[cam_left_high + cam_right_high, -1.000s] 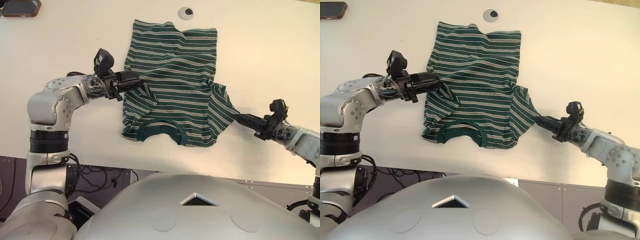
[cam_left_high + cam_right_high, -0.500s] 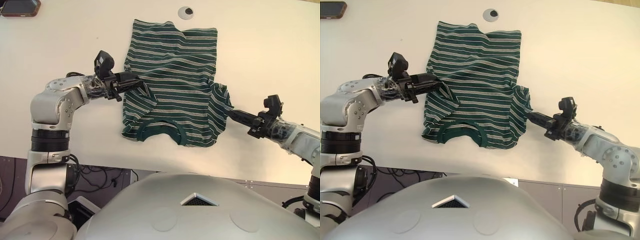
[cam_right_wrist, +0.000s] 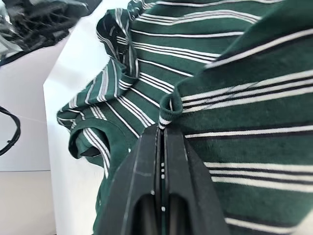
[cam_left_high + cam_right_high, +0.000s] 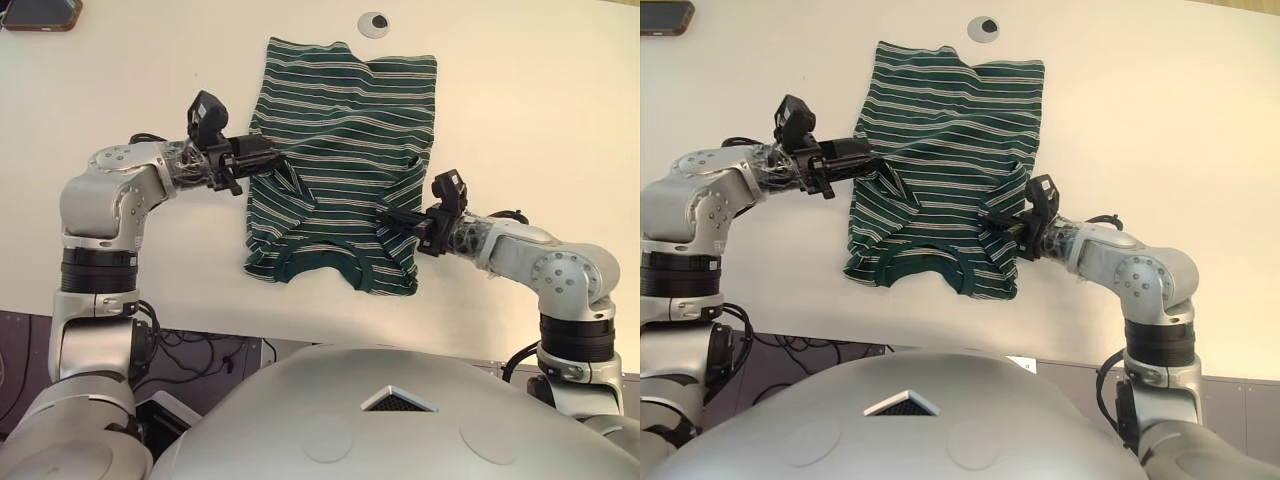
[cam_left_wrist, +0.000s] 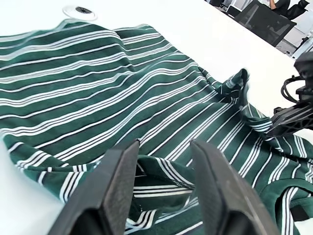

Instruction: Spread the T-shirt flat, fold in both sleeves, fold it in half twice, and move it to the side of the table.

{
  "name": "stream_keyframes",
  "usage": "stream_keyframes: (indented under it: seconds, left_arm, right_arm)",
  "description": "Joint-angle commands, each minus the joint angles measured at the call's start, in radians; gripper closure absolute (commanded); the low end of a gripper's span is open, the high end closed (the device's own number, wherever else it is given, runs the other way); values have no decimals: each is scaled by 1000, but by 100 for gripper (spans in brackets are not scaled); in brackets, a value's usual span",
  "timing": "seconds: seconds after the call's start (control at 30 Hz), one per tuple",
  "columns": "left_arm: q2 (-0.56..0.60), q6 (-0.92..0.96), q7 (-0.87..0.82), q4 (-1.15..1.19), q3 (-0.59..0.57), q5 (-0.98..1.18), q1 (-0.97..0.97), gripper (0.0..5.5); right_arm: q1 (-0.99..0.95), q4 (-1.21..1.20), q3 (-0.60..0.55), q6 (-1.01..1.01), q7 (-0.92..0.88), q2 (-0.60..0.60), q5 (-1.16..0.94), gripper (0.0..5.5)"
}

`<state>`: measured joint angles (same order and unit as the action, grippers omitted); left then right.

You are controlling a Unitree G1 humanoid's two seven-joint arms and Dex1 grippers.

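Note:
A dark green T-shirt (image 4: 345,120) with white stripes lies on the white table (image 4: 540,120), collar toward the near edge. Its left sleeve (image 5: 156,171) is folded in over the body. My left gripper (image 4: 272,160) rests at that fold, open, and the sleeve cloth lies between its fingers (image 5: 117,191). My right gripper (image 4: 388,216) is over the shirt's near right part, shut on the hem of the right sleeve (image 3: 205,93). That sleeve is drawn inward over the body, and the pinch shows close up in the right wrist view (image 3: 161,131).
A small round black-and-white disc (image 4: 373,24) sits in the table just beyond the shirt's far edge. A dark flat device (image 4: 40,12) lies at the far left corner. The table's near edge (image 4: 300,338) runs just below the collar.
My right gripper has moved left from beside the shirt to over its body, pulling the right sleeve inward. The left gripper has stayed at the left sleeve fold.

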<state>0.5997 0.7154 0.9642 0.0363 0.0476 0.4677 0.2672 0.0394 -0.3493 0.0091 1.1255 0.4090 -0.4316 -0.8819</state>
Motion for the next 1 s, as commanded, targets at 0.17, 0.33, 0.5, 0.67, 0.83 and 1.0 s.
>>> stream_keyframes:
  seconds: [0.17,0.33,0.5,0.67,0.83,1.0]
  left_arm:
    - [96,-153,60,32,-63,-44,-52,361]
    - [218,-460,211,44,-177,-86,-273,361]
    - [256,-1253,336,170,-132,-295,-505,348]
    - [256,-1593,347,222,-32,-402,-600,269]
    - [209,-1702,227,368,30,-524,-493,263]
    - [210,-1727,159,402,119,-554,-416,263]
  right_arm:
    - [-15,-48,-64,13,79,-8,-78,450]
    - [133,-146,-265,-59,293,-173,-148,372]
    - [558,-183,-152,-568,578,-451,350,274]
    - [658,-103,-87,-1027,646,-448,630,261]
    - [610,17,-17,-1334,574,-380,808,261]
    - [528,75,78,-1434,515,-325,880,261]
